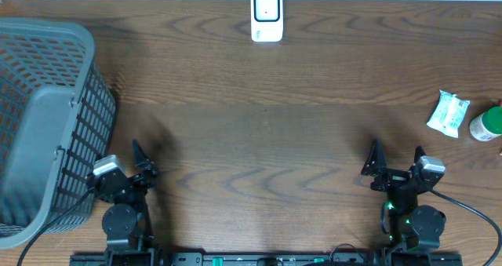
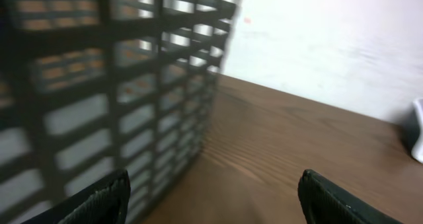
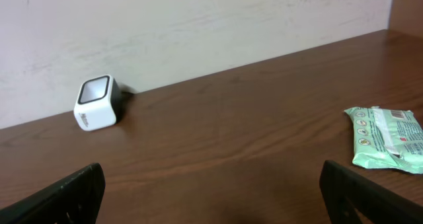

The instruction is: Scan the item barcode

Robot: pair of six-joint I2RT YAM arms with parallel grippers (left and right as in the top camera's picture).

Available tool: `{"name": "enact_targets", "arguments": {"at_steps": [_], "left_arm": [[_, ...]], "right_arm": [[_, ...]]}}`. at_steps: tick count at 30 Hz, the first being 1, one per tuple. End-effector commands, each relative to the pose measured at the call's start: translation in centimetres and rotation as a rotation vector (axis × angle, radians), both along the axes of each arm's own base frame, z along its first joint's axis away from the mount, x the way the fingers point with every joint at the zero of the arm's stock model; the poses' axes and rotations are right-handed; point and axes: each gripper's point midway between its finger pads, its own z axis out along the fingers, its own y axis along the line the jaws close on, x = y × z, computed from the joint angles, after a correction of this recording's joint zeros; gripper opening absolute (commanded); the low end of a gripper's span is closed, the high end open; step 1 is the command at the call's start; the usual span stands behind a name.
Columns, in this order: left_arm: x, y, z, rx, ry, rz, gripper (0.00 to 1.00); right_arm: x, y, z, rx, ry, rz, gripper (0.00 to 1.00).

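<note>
Left tool (image 2: 213,203) stands wide with nothing between its dark fingers (image 2: 99,201), well above the near left part of the brown desk (image 1: 259,125). Just to its left is the grey slatted basket (image 1: 86,133); in the left wrist view the basket's wall fills the left half of the frame, very close and out of focus. Right tool (image 3: 211,187) is spread wide as well and holds nothing, hanging over the near right part of the desk, with bare wood between its fingertips (image 3: 79,191). The white barcode scanner (image 1: 267,15) sits at the far edge of the desk, near the middle and against the pale wall, well apart from both tools; the right wrist view shows it as a small white cube with a dark window on its upper face. The pale green wipes packet (image 1: 449,113) lies flat near the right edge of the desk, ahead of and to the right of the right tool. Just beside the packet, at the very edge of the overhead view, is a white bottle with a green cap (image 1: 488,123), partly cut off.
</note>
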Motion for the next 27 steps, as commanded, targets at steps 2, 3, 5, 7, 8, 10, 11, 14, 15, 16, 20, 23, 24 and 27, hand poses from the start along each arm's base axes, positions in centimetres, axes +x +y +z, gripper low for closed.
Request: {"name": "enact_targets", "arguments": {"at_steps": [2, 3, 5, 7, 8, 10, 11, 14, 15, 16, 20, 23, 24, 27], "left_arm": [[0.5, -1.8, -2.1, 0.013, 0.072, -0.113, 0.82], [0.5, -2.1, -2.1, 0.011, 0.074, -0.129, 0.82], [0.7, -3.1, -2.3, 0.016, 0.083, -0.188, 0.81], [0.7, -4.0, -2.5, 0.040, 0.096, -0.244, 0.82], [0.8, -4.1, -2.5, 0.043, 0.096, -0.249, 0.82], [0.8, -4.1, -2.5, 0.043, 0.096, -0.248, 0.82], [0.8, -4.1, -2.5, 0.043, 0.096, -0.248, 0.82], [0.8, -4.1, -2.5, 0.042, 0.097, -0.248, 0.82], [0.8, -4.1, -2.6, 0.042, 0.097, -0.249, 0.81], [0.8, -4.1, -2.6, 0.042, 0.099, -0.249, 0.82], [0.8, -4.1, -3.1, 0.039, 0.123, -0.249, 0.82], [0.8, -4.0, -4.0, 0.033, 0.160, -0.249, 0.81], [0.8, -4.0, -4.3, 0.031, 0.173, -0.249, 0.82], [0.8, -4.0, -5.2, 0.024, 0.215, -0.250, 0.82]], "right_arm": [[0.0, 0.1, 0.0, 0.012, -0.002, 0.003, 0.99], [0.0, 0.1, 0.0, 0.012, -0.002, 0.003, 0.99], [0.0, 0.1, 0.0, 0.012, -0.002, 0.003, 0.99], [0.0, 0.1, 0.0, 0.012, -0.002, 0.003, 0.99], [0.0, 0.1, 0.0, 0.012, -0.002, 0.003, 0.99], [0.0, 0.1, 0.0, 0.012, -0.002, 0.003, 0.99], [0.0, 0.1, 0.0, 0.012, -0.002, 0.003, 0.99], [0.0, 0.1, 0.0, 0.012, -0.002, 0.003, 0.99], [0.0, 0.1, 0.0, 0.012, -0.002, 0.003, 0.99], [0.0, 0.1, 0.0, 0.012, -0.002, 0.003, 0.99], [0.0, 0.1, 0.0, 0.012, -0.002, 0.003, 0.99], [0.0, 0.1, 0.0, 0.012, -0.002, 0.003, 0.99], [0.0, 0.1, 0.0, 0.012, -0.002, 0.003, 0.99], [0.0, 0.1, 0.0, 0.012, -0.002, 0.003, 0.99]]}}
